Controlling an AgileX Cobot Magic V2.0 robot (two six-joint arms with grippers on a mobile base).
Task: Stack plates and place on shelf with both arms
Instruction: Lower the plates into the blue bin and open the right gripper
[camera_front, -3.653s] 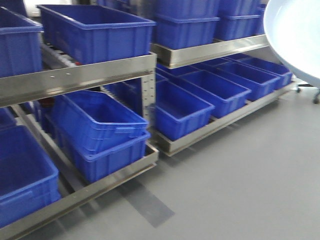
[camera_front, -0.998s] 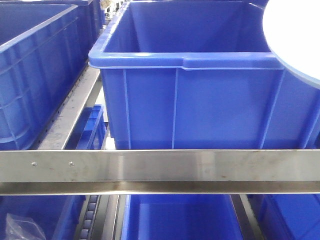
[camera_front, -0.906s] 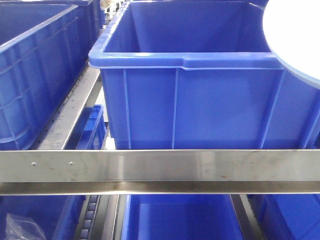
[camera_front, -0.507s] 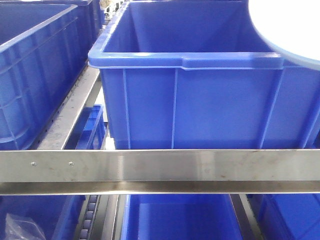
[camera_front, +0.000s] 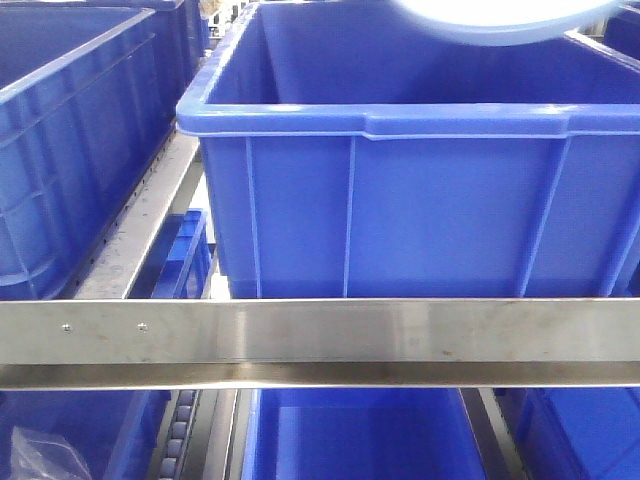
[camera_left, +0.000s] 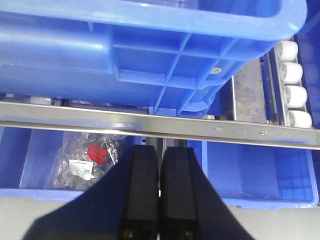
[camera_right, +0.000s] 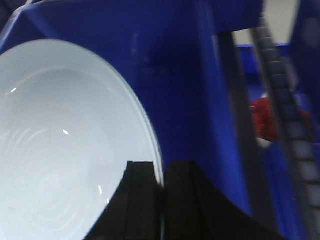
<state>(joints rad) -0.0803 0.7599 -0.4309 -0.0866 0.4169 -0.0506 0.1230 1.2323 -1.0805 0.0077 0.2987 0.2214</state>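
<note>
Right gripper (camera_right: 162, 197) clamps the plate (camera_right: 60, 150) by its rim, disc spreading left of the fingers, hanging over the open bin (camera_front: 400, 200) on the shelf (camera_front: 320, 335). Left gripper (camera_left: 160, 192) sits closed and empty, lower down.
</note>
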